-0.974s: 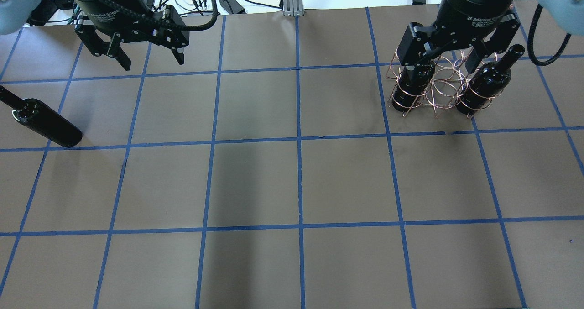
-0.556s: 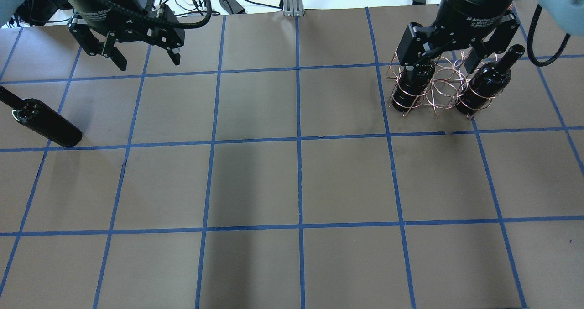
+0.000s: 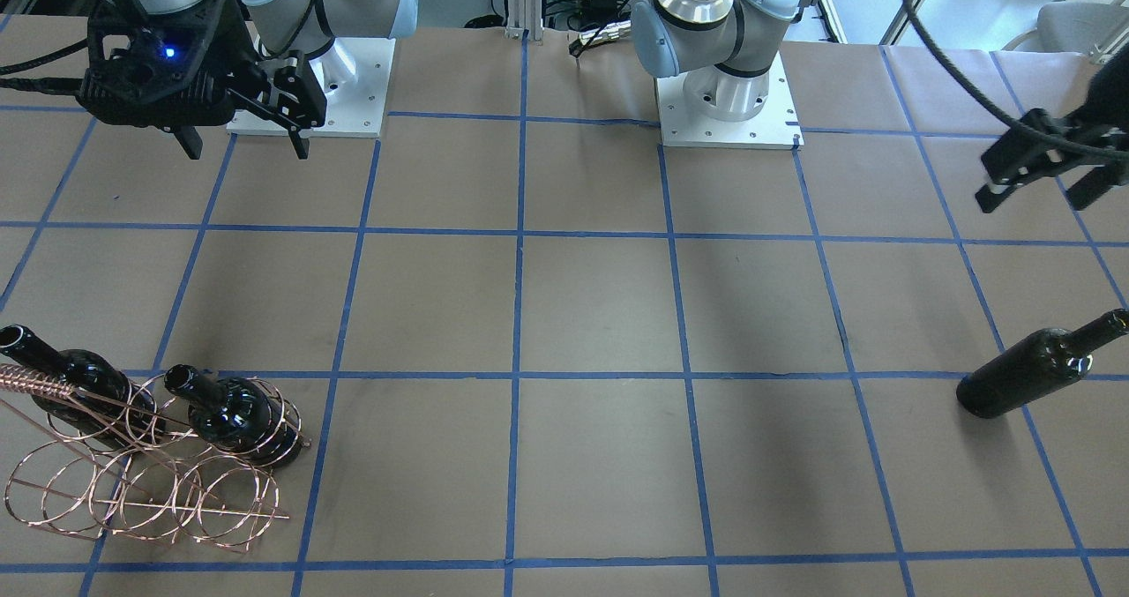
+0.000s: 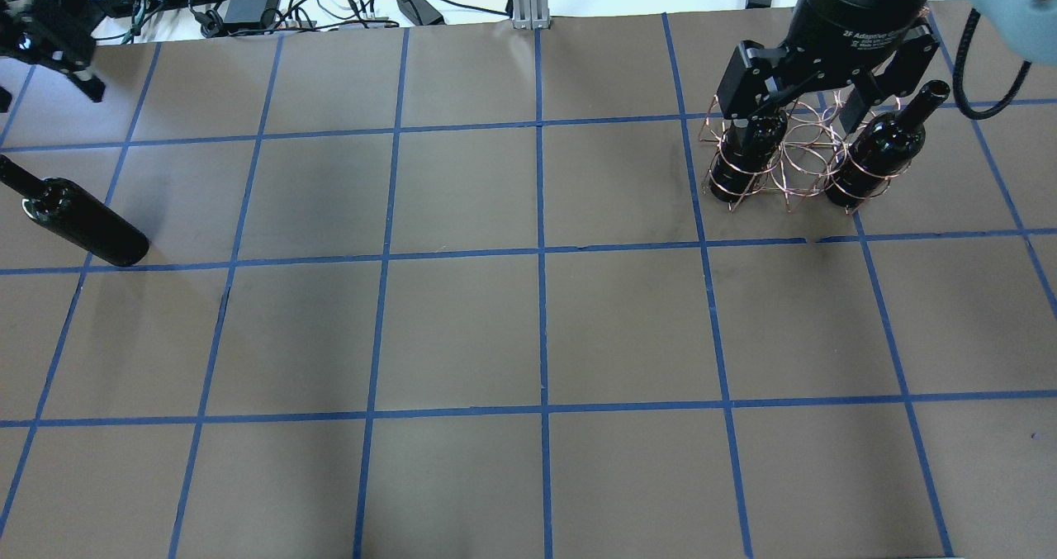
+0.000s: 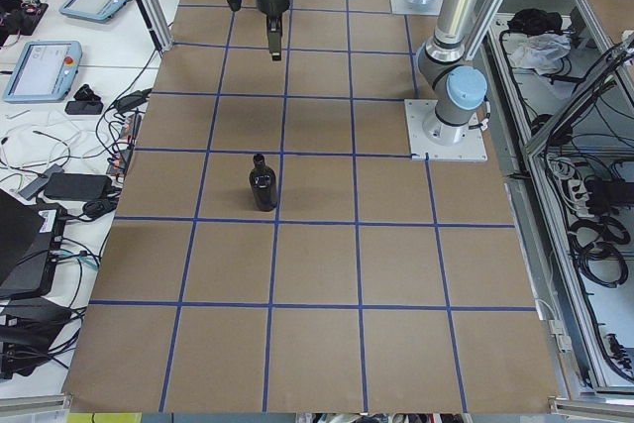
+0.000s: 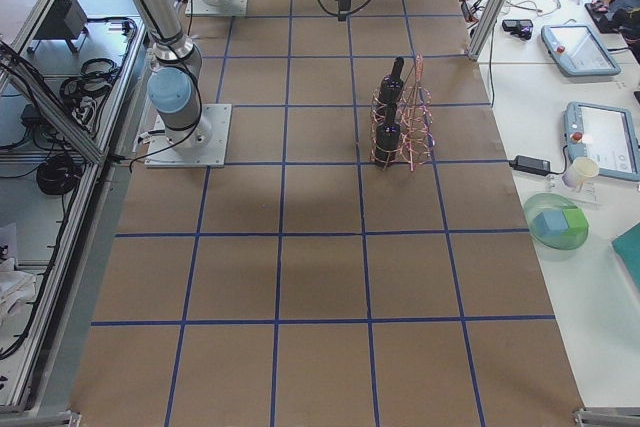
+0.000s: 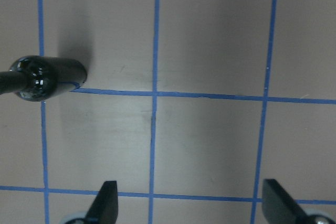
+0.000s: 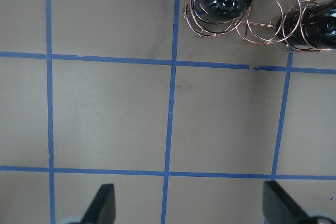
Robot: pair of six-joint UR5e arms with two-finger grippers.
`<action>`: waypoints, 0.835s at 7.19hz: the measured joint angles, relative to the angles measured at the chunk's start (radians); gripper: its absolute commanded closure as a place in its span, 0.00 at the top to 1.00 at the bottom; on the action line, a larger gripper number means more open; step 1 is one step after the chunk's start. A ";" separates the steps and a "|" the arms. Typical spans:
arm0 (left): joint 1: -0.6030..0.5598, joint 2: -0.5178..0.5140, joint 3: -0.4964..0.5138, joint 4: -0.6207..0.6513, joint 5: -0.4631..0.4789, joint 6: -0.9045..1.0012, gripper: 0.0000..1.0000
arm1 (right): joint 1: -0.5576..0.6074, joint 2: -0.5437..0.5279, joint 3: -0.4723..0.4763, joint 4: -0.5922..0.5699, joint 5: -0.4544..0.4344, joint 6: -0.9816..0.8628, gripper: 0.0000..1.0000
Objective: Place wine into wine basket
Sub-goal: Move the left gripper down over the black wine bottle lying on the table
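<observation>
The brown tabletop [image 4: 545, 328], gridded with blue tape, is mostly bare, with the work split between its two ends. On the robot's right stands the copper wine basket [image 4: 797, 163]. Two dark bottles are already threaded through its outer hoops, one [image 3: 229, 416] nearer the middle of the tabletop and one [image 3: 79, 381] farther out. Both stand upright, and the wire rings cradle them. The hoops between them look unfilled, and I'd guess that is where the last one belongs.

That last wine bottle [image 4: 82, 227] stands upright well apart from the basket, at the robot's left end, where only the left arm looks placed to reach it.

The right jaws hang high and back from the basket, fingertips [image 8: 106, 205] spread wide and holding nothing. The left jaws sit high and back from the loose bottle, fingertips [image 7: 107, 203] equally wide and empty. To me that reads as lining up for a pickup.

From overhead, the left jaws are mostly cut off at the corner and the loose bottle's neck runs out of frame. The right jaws cover the back of the basket and one bottle's neck. The basket's coil handle is clipped in the front view, and I can't count its hoops.
</observation>
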State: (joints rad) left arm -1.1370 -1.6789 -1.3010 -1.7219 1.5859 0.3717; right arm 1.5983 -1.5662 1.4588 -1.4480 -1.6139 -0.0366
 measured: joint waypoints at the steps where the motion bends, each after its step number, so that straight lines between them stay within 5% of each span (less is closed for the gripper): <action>1: 0.055 -0.026 0.006 0.035 0.042 0.083 0.94 | 0.000 0.000 0.000 -0.007 0.000 -0.001 1.00; 6: 0.221 -0.148 0.011 0.179 -0.008 0.304 0.94 | 0.000 0.000 0.000 -0.015 0.006 0.001 1.00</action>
State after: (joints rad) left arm -0.9160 -1.8269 -1.2901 -1.5430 1.5778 0.6753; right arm 1.5984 -1.5664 1.4588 -1.4634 -1.6076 -0.0360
